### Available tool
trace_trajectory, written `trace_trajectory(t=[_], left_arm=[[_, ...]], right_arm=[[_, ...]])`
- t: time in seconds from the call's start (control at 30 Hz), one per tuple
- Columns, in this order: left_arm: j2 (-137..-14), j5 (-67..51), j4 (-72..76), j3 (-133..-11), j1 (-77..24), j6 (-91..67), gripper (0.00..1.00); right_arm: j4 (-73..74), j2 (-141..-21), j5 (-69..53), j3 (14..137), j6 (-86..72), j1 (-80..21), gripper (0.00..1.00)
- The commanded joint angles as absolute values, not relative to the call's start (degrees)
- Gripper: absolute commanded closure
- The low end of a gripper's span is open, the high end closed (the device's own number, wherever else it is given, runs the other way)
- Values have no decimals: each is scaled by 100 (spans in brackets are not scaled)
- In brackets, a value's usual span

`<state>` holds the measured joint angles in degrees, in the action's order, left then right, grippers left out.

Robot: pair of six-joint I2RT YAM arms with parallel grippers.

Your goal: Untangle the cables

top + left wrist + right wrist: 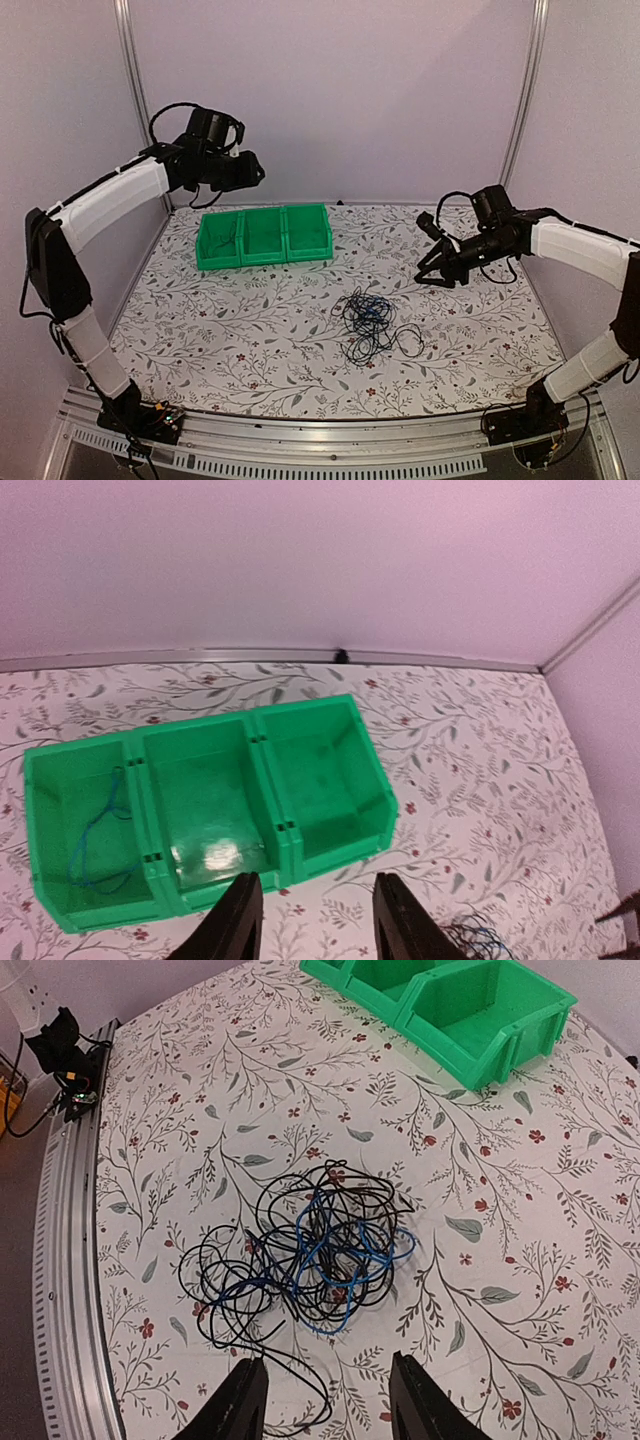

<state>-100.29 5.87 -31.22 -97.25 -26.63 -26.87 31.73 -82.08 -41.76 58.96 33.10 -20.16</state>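
The cables lie in one loose tangle of thin black and blue cords on the flowered table, right of centre. The right wrist view shows that tangle just ahead of my right gripper, which is open and holds nothing. A black loop trails toward its left finger. From above, the right gripper hangs to the right of the tangle. High over the back left, my left gripper is open and empty near the green bins. A thin blue cable lies in the left compartment.
A row of three joined green bins stands at the back of the table, left of centre; its middle and right compartments show nothing inside. Metal rails edge the table at the front and the back.
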Motion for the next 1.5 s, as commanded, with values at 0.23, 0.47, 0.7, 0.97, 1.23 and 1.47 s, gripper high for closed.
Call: trace_trajectory(t=[0.23,0.47,0.7,0.97,1.23,1.47], left_arm=[[-10626,-1724,-1965,-8945,-4451,-2220,65],[-10486,-1593,-1672,-8244,-4652,-2833,60],[-10411,-1412,-1738,-8105,-4643,-2975,60],[-10410,-1380,-1754,-8088,-4632,-2970,60],[-10411,-1380,-1696,-8013,-4626,-2967,60],[-10436,-1410,-1647,-7999,-4614,-2957,60]], right_arm=[[3428,-10048,-4782,6733,2946,-2014,65],[3400,-10470,-4814,6551,2930,-2096,64],[3340,-10844,-4939,6542,2752,-2184,66],[3388,-11082,-5051,6578,2655,-2181,75],[3346,-11291,-5201,6624,2555,-2190,80],[3322,-11305,-5323,6635,2504,-2189,85]])
